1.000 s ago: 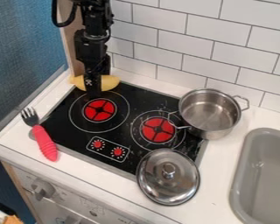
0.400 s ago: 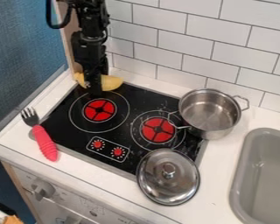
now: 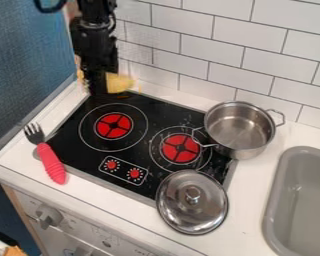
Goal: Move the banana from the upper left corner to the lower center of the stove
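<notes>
Over the upper left corner of the stove (image 3: 69, 145), the black gripper (image 3: 98, 92) appears closed around the middle of the banana (image 3: 120, 83), with yellow showing on both sides of it. Compared with the earlier frames, where the fruit lay nearer the left burner (image 3: 114, 125), banana and gripper have shifted together toward the back and a little to the left. That shared motion, along with the blur on the fruit, suggests the grasp has taken and the banana is being lifted, though its exact height can't be told.

For the task, this looks like the end of the pick and the start of the carry. Nothing else has moved: the fork (image 3: 50, 162) lies along the left edge, the pot (image 3: 236, 131) stands at the right, and the lid (image 3: 192, 200) rests by the front right. The goal is probably the area around the printed knobs (image 3: 122, 170), so the next move calls for a path forward over the left burner. Lowered too far right, the banana could knock the lid.
</notes>
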You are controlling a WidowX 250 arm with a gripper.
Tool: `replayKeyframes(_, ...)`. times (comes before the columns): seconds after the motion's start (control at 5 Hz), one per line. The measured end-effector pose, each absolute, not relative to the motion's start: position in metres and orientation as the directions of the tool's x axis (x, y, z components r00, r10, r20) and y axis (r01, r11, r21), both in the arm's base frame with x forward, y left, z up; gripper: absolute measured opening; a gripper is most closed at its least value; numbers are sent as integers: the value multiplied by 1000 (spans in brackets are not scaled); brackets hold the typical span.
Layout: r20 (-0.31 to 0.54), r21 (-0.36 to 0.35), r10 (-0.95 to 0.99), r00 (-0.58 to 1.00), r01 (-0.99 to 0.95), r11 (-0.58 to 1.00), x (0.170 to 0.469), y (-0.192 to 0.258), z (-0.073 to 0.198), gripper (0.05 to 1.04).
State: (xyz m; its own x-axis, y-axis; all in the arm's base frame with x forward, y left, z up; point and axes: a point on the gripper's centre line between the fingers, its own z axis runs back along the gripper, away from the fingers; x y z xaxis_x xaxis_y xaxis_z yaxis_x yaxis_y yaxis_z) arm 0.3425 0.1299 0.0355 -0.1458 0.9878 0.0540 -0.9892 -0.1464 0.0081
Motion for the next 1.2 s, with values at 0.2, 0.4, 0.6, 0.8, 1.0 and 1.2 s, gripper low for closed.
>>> replayKeyframes(0.2, 51, 51, 999, 4, -999, 2, 325, 107, 34, 569)
replayKeyframes(0.4, 28, 55, 988, 150, -987, 148, 299, 87, 36, 569)
replayKeyframes(0.6, 29, 32, 974, 225, -974, 224, 273, 66, 31, 569)
replayKeyframes(0.8, 42, 26, 958, 282, -959, 281, 250, 53, 23, 569)
replayKeyframes(1.0, 39, 26, 949, 313, -950, 312, 232, 44, 15, 569)
replayKeyframes(1.2, 36, 11, 941, 335, -942, 335, 229, 45, 9, 568)
